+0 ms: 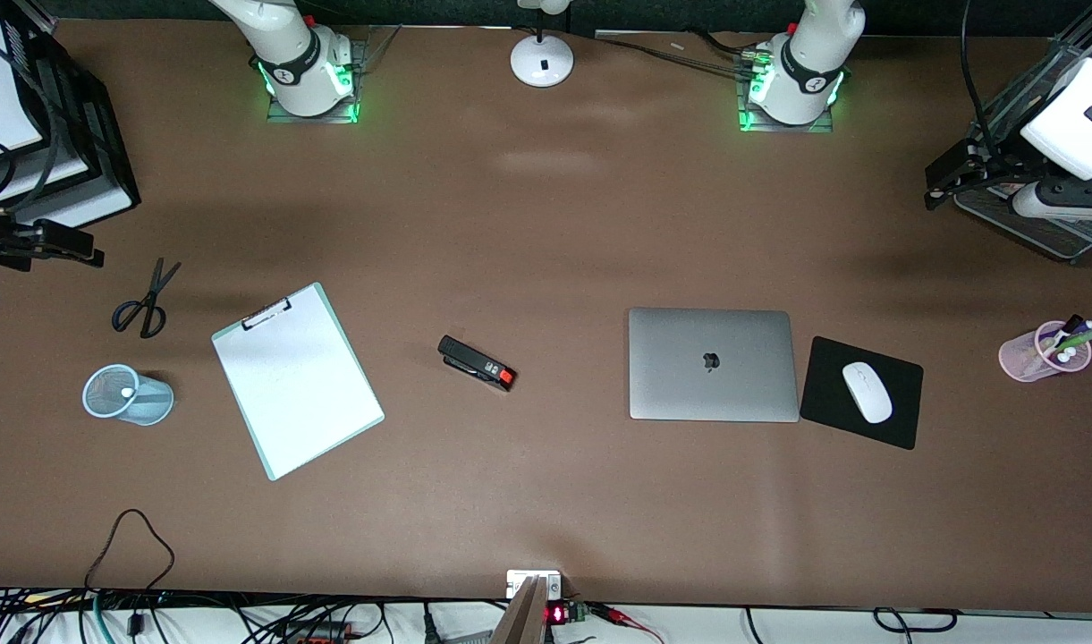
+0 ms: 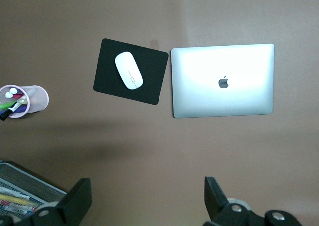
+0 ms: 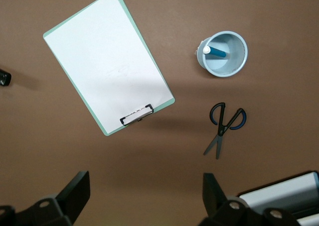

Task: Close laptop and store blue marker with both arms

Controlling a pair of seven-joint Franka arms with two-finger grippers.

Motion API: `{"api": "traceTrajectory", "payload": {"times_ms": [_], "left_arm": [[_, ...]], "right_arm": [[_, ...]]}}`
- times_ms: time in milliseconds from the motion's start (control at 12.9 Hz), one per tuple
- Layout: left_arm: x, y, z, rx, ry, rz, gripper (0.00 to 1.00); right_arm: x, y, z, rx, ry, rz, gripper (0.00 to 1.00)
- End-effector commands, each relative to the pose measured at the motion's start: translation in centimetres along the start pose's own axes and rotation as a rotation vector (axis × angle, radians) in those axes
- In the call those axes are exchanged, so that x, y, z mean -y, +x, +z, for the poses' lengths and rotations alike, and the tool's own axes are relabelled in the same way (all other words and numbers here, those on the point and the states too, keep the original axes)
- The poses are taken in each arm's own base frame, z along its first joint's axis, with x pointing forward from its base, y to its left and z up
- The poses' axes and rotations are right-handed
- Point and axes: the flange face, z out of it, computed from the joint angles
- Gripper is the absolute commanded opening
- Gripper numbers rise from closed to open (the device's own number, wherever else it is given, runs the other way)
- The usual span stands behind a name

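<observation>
While both pincers (image 2: 147, 201) (image 3: 144, 198) hang open and empty, the blue marker (image 3: 215, 51) rests inside the blue cup (image 3: 225, 54).

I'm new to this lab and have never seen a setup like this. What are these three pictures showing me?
Two robot arms stand at a brown table. One picture looks down from a high camera; the other two come from cameras on the arms' wrists. The left hand hangs open over the closed laptop, the mouse on its black pad and a pink pen cup. The right hand, also open, hangs over the clipboard, scissors and a blue cup holding the blue marker. A stapler lies mid-table. Neither hand holds anything.
</observation>
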Motion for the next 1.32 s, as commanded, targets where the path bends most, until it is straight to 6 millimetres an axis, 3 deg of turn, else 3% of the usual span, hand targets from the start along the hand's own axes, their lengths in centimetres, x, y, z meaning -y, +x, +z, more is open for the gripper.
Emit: {"api": "traceTrajectory", "payload": {"times_ms": [0, 311, 1242], "left_arm": [[0.2, -0.2, 0.0, 0.004, -0.009, 0.007, 1.00], [0.2, -0.1, 0.0, 0.004, -0.009, 0.007, 1.00], [0.1, -0.2, -0.1, 0.001, -0.008, 0.006, 1.00]], "right_arm": [[1.8, -1.4, -2.2, -0.038, 0.002, 0.055, 1.00], [1.6, -3.9, -1.6, -0.102, 0.011, 0.123, 1.00], [1.7, -4.4, -3.4, -0.091, 0.010, 0.058, 1.00]]}}
